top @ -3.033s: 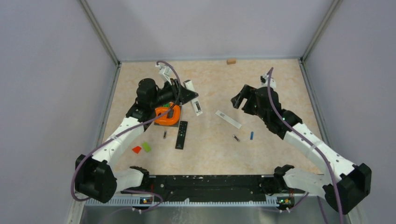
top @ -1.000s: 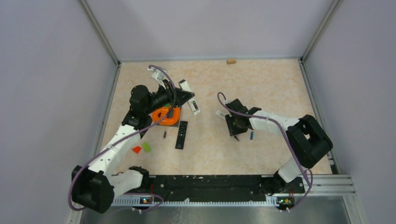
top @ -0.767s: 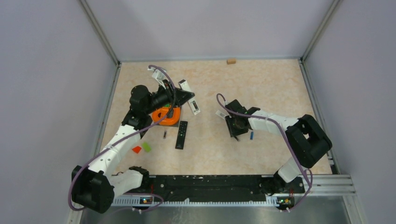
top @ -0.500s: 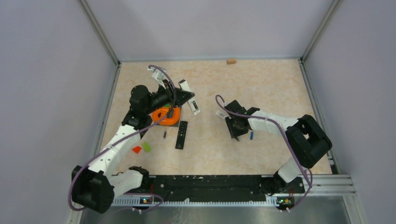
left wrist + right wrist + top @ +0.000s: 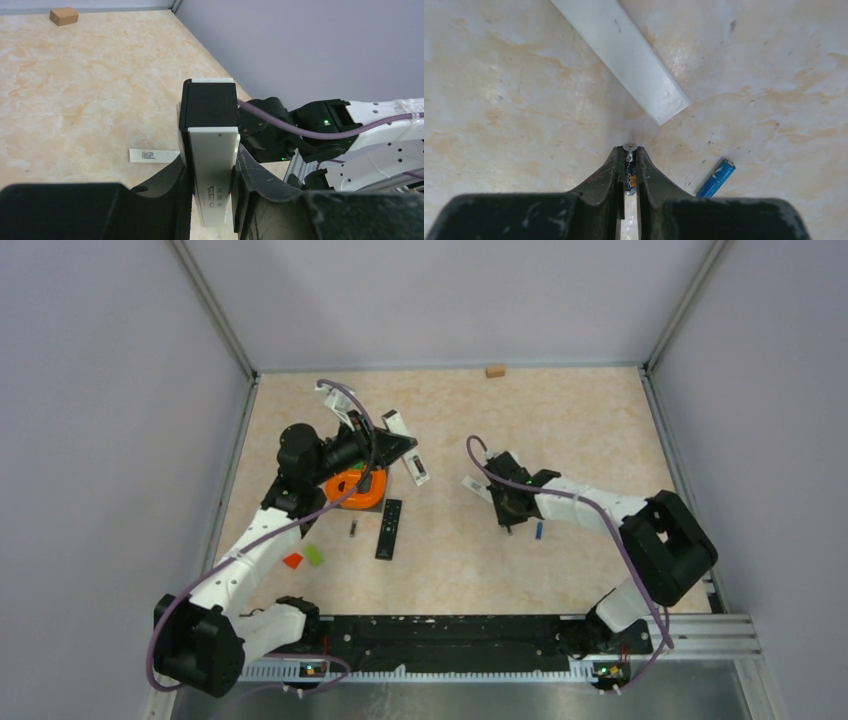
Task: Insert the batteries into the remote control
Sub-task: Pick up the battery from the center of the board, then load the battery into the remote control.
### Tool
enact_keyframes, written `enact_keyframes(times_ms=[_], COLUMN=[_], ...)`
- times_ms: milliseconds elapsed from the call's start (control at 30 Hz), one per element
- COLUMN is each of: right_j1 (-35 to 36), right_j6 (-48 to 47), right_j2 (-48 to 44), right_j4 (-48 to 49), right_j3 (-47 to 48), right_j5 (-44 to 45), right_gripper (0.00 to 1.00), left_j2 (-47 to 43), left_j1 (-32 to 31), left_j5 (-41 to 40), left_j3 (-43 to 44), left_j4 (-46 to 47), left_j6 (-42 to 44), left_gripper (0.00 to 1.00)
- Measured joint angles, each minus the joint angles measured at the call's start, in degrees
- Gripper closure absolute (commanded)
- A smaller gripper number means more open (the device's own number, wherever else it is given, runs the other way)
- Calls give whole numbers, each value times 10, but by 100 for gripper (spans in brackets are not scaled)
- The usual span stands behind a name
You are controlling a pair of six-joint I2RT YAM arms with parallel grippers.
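Observation:
My left gripper (image 5: 210, 176) is shut on a white remote control (image 5: 212, 150), held on edge above the table with its black open end pointing away. From above, that remote control (image 5: 414, 464) sticks out past the left gripper (image 5: 398, 449). My right gripper (image 5: 629, 152) is low over the table, its jaws shut on a dark battery (image 5: 630, 172) that stands lengthwise between the fingertips. A blue battery (image 5: 716, 178) lies just right of it. From above, the right gripper (image 5: 508, 523) hides all but one end of the held battery. The blue battery (image 5: 539, 530) and another dark battery (image 5: 353, 529) lie on the table.
A white cover strip (image 5: 624, 55) lies just ahead of the right gripper. A black remote (image 5: 389, 529) and an orange object (image 5: 352, 487) sit under the left arm. Red (image 5: 293, 561) and green (image 5: 315, 554) blocks lie near left. A wooden block (image 5: 494, 371) is at the back edge.
The right gripper's jaws have closed on the dark battery on the table, and that arm has come down and turned. The left arm and its remote have stayed still.

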Motion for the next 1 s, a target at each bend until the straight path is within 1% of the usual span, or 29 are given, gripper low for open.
enact_keyframes(times_ms=[100, 167, 200, 333, 433, 600, 700, 833, 1000], right_j1=[0, 0, 0, 0, 3, 30, 53, 84, 110], right_j6=[9, 14, 16, 21, 29, 49, 62, 62, 42], right_j2=[-50, -108, -151, -263, -299, -311, -309, -288, -257], right_j4=[20, 44, 67, 120, 148, 220, 264, 308, 329], right_j3=[-8, -19, -27, -30, -12, 13, 28, 60, 87], right_j5=[15, 14, 6, -40, -72, -141, -167, -177, -170], right_gripper=[94, 94, 94, 94, 94, 95, 94, 94, 94], left_j2=[1, 5, 8, 33, 49, 66, 78, 92, 92], left_j1=[0, 0, 0, 0, 0, 0, 0, 0, 0], left_j5=[5, 16, 20, 47, 58, 62, 66, 76, 79], left_j3=[-3, -3, -4, -5, -5, -5, -5, -5, -2], left_j4=[10, 26, 35, 88, 113, 150, 170, 186, 173], left_j6=[-10, -21, -28, -72, -99, -158, -204, -263, -293], left_gripper=[100, 100, 100, 100, 100, 100, 100, 100, 100])
